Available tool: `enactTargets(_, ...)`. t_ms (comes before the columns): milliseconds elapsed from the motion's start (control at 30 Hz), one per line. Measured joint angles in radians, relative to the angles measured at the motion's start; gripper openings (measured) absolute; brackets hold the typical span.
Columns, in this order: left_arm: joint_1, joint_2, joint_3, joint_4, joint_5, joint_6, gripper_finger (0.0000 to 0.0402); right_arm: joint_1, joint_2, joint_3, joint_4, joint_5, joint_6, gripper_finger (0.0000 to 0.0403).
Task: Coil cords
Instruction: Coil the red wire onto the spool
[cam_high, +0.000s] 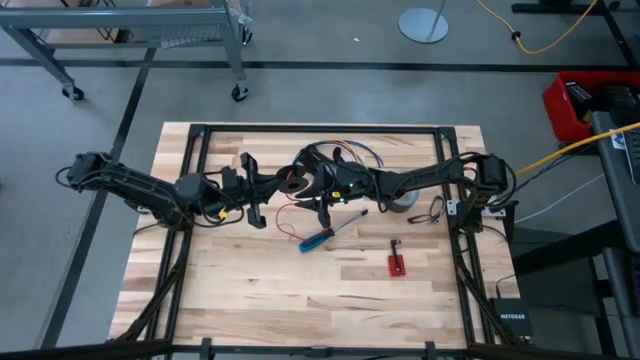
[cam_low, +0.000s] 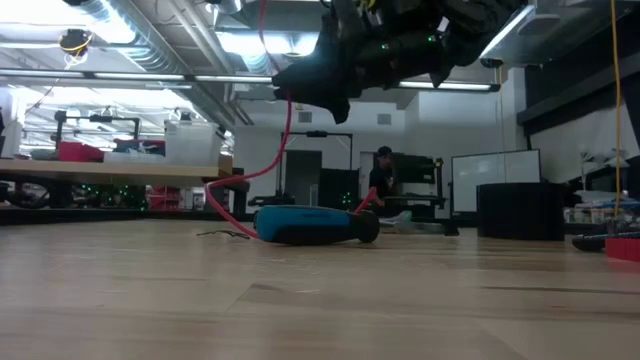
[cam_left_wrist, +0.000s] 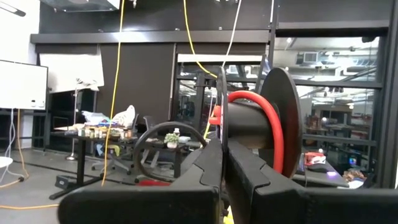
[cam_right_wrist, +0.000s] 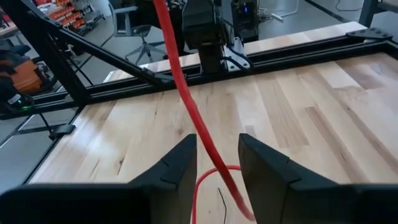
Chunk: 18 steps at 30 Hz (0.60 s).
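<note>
A black spool (cam_left_wrist: 255, 121) wound with red cord (cam_left_wrist: 264, 102) is lifted above the table's middle, and my left gripper (cam_left_wrist: 222, 163) is shut on it; both also show in the high view (cam_high: 292, 184). The red cord (cam_right_wrist: 186, 93) runs from the spool down to a slack loop (cam_high: 286, 220) lying on the table. My right gripper (cam_right_wrist: 217, 162) is open just right of the spool, fingers nearly level, with the cord passing between them. I cannot tell whether they touch it. Dark cords (cam_high: 352, 150) lie at the far side. My left gripper pinches the spool's near thin flange (cam_left_wrist: 221, 134) between its two fingers, at the rim. The fingers come level from the table's left. The spool is lifted clear of the table, its axis level and its flanges standing on edge.
A blue-handled screwdriver (cam_high: 322, 236) lies beside the red loop and shows in the low view (cam_low: 310, 225). A grey tape roll (cam_high: 401, 203), a black cord loop (cam_high: 436, 210) and a small red part (cam_high: 397, 264) lie at the right. A black frame (cam_high: 320, 129) rims the table.
</note>
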Motion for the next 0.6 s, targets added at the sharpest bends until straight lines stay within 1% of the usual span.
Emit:
enactTargets(267, 0.000, 0.000, 0.000, 0.000, 0.001, 0.000, 0.0000, -0.001, 0.000, 0.000, -0.039, 0.009, -0.002, 0.0121)
enactTargets(400, 0.000, 0.000, 0.000, 0.000, 0.001, -0.002, 0.0000, -0.008, 0.000, 0.000, -0.058, 0.010, -0.039, 0.0121)
enactTargets(600, 0.000, 0.000, 0.000, 0.000, 0.001, -0.003, 0.0000, -0.015, -0.003, 0.000, -0.060, 0.018, -0.044, 0.0120)
